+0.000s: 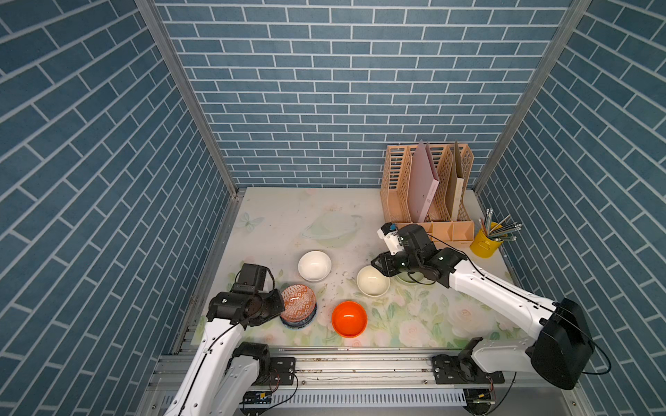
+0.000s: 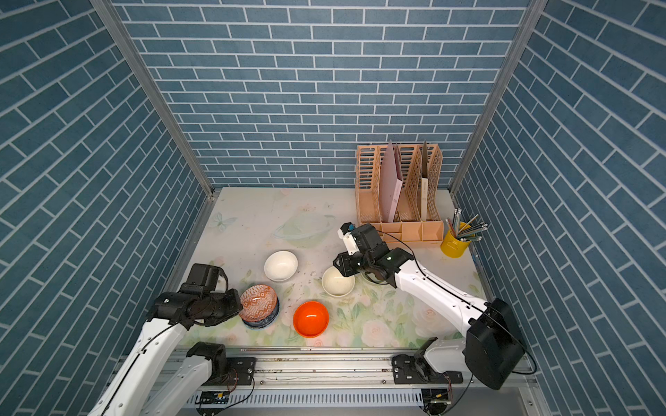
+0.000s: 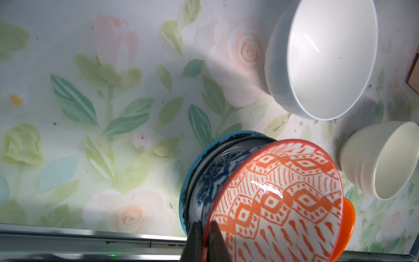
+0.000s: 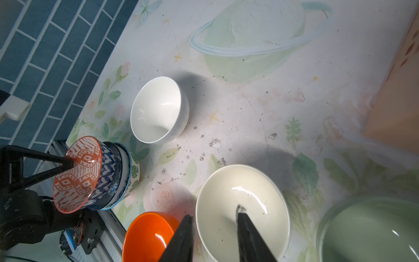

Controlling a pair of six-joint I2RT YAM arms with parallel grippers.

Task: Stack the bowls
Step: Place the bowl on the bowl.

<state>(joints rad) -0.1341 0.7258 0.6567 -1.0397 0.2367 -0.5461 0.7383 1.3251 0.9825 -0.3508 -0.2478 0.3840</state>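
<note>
Top views: the floral worktop [image 1: 274, 223] is entered by both arms from 6 o'clock. Taking the bright orange bowl [image 1: 349, 318] as dial centre, the patterned stack stands at 9 o'clock, the white bowl [image 1: 314, 265] at 11 o'clock and the cream bowl [image 1: 373, 281] at 1 o'clock. None of the three touches another.

The stack is topped by the red-orange geometric bowl [image 1: 297, 302], which sits tilted rather than nested flat. In the left wrist view, the left gripper [image 3: 205, 229] is clenched on this bowl's rim, with the blue floral bowl [image 3: 217, 172] beneath it.

In the right wrist view, the right gripper [image 4: 214, 211] has its fingers parted above the cream bowl, clear of its rim. Both fingers are higher than the bowl, with a gap showing, so nothing is grasped.

Key relation: from these fingers the stack lies between 8 and 9 o'clock. The right arm is nearer the cream bowl and the left arm nearer the stack. Round bowls offer no long axis, so any point on the rim will probably serve.

Only the right wrist view shows the green leaf bowl [image 4: 135, 167] at the stack's base. It also shows the pale green bowl [image 4: 367, 231] clearly, which the right arm largely hides in both top views.
</note>
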